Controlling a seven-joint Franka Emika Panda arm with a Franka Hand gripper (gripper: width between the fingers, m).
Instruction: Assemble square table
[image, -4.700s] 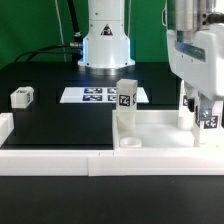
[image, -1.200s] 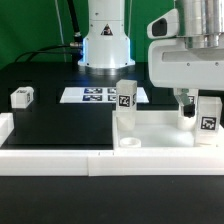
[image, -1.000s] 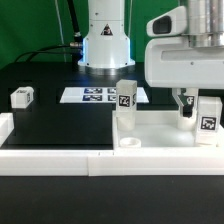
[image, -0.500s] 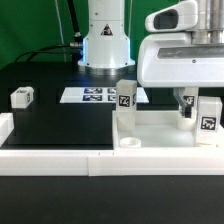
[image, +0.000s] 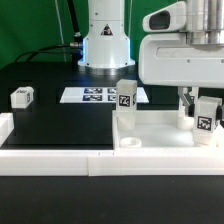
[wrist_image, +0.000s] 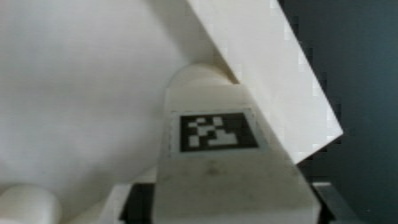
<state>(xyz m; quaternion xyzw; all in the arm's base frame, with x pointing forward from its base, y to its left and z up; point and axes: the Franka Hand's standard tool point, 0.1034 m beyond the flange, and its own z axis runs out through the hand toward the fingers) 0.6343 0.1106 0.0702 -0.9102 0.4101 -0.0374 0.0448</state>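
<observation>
square table top (image: 160, 128) holds first leg (image: 124, 97) upright; jaws clasp second leg (image: 206, 112) on it; third leg (image: 22, 96) lies well apart.

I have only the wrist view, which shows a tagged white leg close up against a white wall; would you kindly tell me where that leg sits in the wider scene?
Observer: In the exterior view the leg is roughly upright inside the square top, near the exterior view's right edge.
Operator: Thank you. Is any other leg already on the top?
Observer: Yes, a second leg stands upright at the top's far corner on the exterior view's left.
Operator: Are any legs left loose?
Observer: One loose leg lies on the black table at the exterior view's left, apart from the top.
</observation>
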